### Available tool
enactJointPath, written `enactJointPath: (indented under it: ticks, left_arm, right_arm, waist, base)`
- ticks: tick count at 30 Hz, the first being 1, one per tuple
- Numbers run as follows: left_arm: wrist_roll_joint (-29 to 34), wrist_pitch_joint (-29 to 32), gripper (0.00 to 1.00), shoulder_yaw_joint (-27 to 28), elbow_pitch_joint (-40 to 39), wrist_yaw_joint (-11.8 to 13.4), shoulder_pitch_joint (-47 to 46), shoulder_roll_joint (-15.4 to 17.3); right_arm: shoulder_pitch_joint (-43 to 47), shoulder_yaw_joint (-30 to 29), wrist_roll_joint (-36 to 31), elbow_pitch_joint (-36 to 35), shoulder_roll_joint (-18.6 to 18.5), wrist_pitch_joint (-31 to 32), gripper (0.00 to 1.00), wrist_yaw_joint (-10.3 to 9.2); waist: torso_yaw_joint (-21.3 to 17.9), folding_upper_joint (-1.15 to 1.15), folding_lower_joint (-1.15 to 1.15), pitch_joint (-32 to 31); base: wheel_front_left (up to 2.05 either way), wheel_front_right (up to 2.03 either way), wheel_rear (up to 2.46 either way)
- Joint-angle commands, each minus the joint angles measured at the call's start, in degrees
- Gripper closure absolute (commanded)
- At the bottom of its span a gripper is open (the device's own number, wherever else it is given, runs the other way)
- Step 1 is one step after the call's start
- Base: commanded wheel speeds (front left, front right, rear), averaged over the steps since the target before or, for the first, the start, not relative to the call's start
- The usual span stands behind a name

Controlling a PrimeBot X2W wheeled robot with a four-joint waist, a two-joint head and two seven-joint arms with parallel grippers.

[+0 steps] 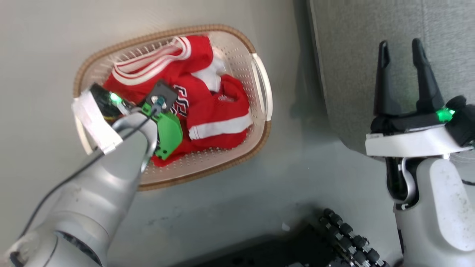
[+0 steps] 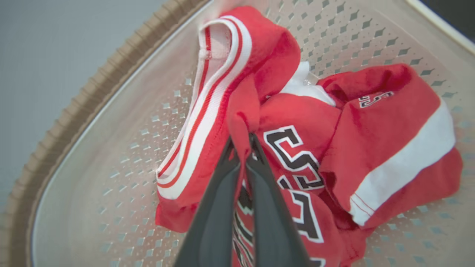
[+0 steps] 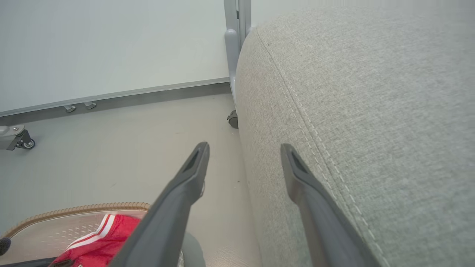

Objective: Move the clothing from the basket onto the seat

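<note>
The cream basket (image 1: pixel 237 40) sits on the floor with the clothing in it. The red jersey (image 1: pixel 174 74) with dark lettering lies crumpled beside the red shorts (image 1: pixel 219 126) with a white band. My left arm reaches down into the basket. In the left wrist view my left gripper (image 2: pixel 243 142) is shut on a raised fold of the jersey (image 2: pixel 293 155), next to the shorts (image 2: pixel 389 148). My right gripper (image 1: pixel 400 44) is open and holds nothing at the edge of the grey seat (image 1: pixel 352 55). In the right wrist view it (image 3: pixel 245 148) hangs by the seat's (image 3: pixel 371 111) stitched side.
The basket (image 3: pixel 74 211) stands on pale floor just left of the seat. A grey post (image 3: pixel 232 44) and a small caster (image 3: pixel 233 119) are at the seat's far corner. Another caster (image 3: pixel 22 140) sits by the wall. My dark base (image 1: pixel 334 241) lies at the bottom.
</note>
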Motion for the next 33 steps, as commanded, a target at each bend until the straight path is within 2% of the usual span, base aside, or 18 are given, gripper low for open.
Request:
enactJointPath:
  ticks: [1, 3, 8, 15, 26, 33]
  left_arm:
    - [-0.8, -0.7, 1.0, 0.5, -0.9, 0.6, 2.0, -0.7]
    - [-1.8, -1.0, 1.0, 1.5, -2.6, 1.4, 4.0, -0.8]
    - [-2.8, -1.1, 1.0, 5.1, -12.6, 3.5, 11.0, 0.1]
    - [-1.8, -1.1, 1.0, 9.9, -25.1, 6.1, 19.5, 1.2]
    - [-0.3, -1.1, 1.0, 15.2, -38.0, 5.9, 26.7, 0.1]
    - [0.0, -1.1, 1.0, 16.7, -43.1, 5.4, 28.4, -0.5]
  right_arm:
    - [1.7, 0.0, -0.8, 0.5, -0.2, 0.0, 0.0, -0.1]
    - [2.9, 0.2, -1.6, 1.0, -0.2, 0.0, 0.0, -0.1]
    - [6.9, 1.2, -3.6, 2.7, -0.2, 0.0, 0.0, -0.1]
    - [12.0, 3.0, -4.9, 5.0, -0.2, 0.0, 0.0, -0.1]
    - [19.3, 4.8, -5.9, 7.4, -0.2, 0.0, 0.0, -0.09]
    - [21.7, 6.7, -5.5, 8.0, -0.2, 0.0, 0.0, -0.09]
  waist:
    - [3.1, 0.0, 0.0, -7.6]
    - [4.0, 0.0, 0.0, -10.8]
    - [5.9, 0.0, 0.0, -19.5]
    - [7.6, 0.0, 0.0, -29.8]
    - [8.9, 0.0, 0.0, -40.7]
    - [8.6, 0.0, 0.0, -44.3]
  base:
    - [0.0, 0.0, 0.0]
    - [0.0, 0.0, 0.0]
    - [0.0, 0.0, 0.0]
    - [0.0, 0.0, 0.0]
    - [0.0, 0.0, 0.0]
    - [0.0, 0.0, 0.0]
